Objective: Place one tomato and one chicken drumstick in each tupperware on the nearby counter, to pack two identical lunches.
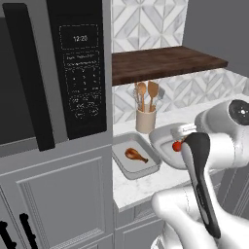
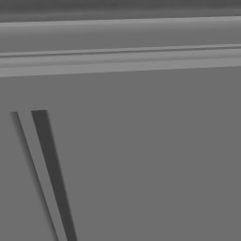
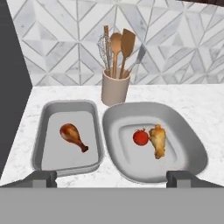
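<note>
So here's where the lunch packing stands. In the hand view the gripper [image 3: 112,178] hangs above the near edge of the counter [image 3: 210,113] with its fingertips [image 3: 41,178] spread wide and nothing between them, looking straight at both containers.

The wider tupperware [image 3: 192,151] sits center-right of the frame and already has a tomato [image 3: 140,137] and a pale chicken drumstick [image 3: 158,140] side by side, touching or nearly so. I'd call that one done.

The narrow tupperware [image 3: 41,131] is at center-left, just beside the wide one, rims nearly touching. It has one brown drumstick [image 3: 72,136] lying diagonally, fat end toward the upper left, bone end toward the lower right. No tomato in it.

So my read is the missing piece is a second tomato, and I can't spot one on the stretch of counter in view, so the arm likely has to go fetch it elsewhere. What the drop turns on: the narrow tray lies to the left of the hand's centerline, long axis running away from the camera, with bare floor in its upper half and lower left for the tomato.

A beige utensil crock [image 3: 116,89] stands just behind the two trays against the tile wall.
</note>
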{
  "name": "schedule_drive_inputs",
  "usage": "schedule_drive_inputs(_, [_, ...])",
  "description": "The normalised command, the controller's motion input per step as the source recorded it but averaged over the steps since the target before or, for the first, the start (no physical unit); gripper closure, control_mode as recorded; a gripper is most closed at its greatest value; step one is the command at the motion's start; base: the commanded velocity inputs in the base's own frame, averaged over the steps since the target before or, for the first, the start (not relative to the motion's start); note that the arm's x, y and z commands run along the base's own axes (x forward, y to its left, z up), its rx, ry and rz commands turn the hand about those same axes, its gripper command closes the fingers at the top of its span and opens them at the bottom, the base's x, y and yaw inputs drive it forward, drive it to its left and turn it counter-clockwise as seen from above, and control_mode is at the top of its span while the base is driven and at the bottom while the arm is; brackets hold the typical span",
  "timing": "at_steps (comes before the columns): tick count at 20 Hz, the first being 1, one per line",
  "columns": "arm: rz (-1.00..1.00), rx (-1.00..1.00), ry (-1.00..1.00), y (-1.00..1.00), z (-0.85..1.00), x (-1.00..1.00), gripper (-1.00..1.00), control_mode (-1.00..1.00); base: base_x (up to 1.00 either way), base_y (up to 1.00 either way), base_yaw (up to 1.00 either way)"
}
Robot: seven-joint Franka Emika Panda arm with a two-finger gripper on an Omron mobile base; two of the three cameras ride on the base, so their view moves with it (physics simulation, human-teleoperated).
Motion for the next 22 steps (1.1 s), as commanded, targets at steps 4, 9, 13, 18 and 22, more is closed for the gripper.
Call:
schedule_drive_inputs(4, [0.00,0.00,-0.01,-0.23,-0.03,-0.09,-1.00,-1.00,0.00,0.00,0.00])
schedule_drive_inputs(9, [0.00,0.00,-0.01,-0.06,-0.03,-0.13,-1.00,1.00,-0.49,0.01,-0.04])
schedule_drive_inputs(13, [0.00,0.00,0.00,0.00,0.00,0.00,-1.00,1.00,-1.00,0.53,-0.07])
schedule_drive_inputs(18, [0.00,0.00,0.00,0.00,0.00,0.00,-1.00,1.00,-0.80,1.00,-0.14])
schedule_drive_inputs(22, [0.00,0.00,0.00,0.00,0.00,0.00,-1.00,1.00,-1.00,0.28,-0.42])
